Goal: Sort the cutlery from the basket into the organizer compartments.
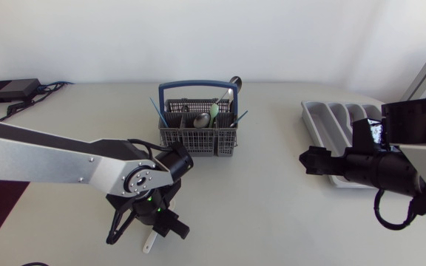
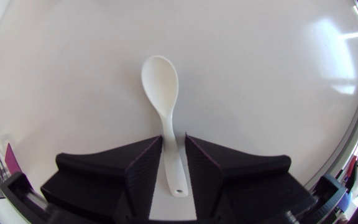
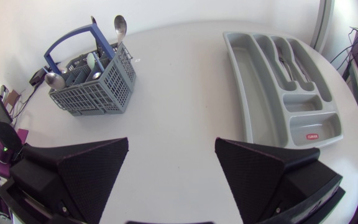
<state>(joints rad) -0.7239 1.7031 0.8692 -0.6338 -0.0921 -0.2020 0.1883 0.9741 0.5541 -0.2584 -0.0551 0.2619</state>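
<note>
Lying flat on the worktop (image 2: 260, 93), the white spoon (image 2: 165, 99) has its handle straight between the left gripper's (image 2: 174, 144) open fingers.

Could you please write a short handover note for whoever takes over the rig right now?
Left gripper: down at the table, with the white spoon lying flat and its handle inside the gripper; I cannot tell whether it is gripped.
Right gripper: open and empty, over the table between the basket and the organizer.
Done: some metal cutlery already lies in the organizer's long compartments.
Left: the white spoon is not yet in the organizer, and several pieces stand in the basket waiting to be sorted.
</note>
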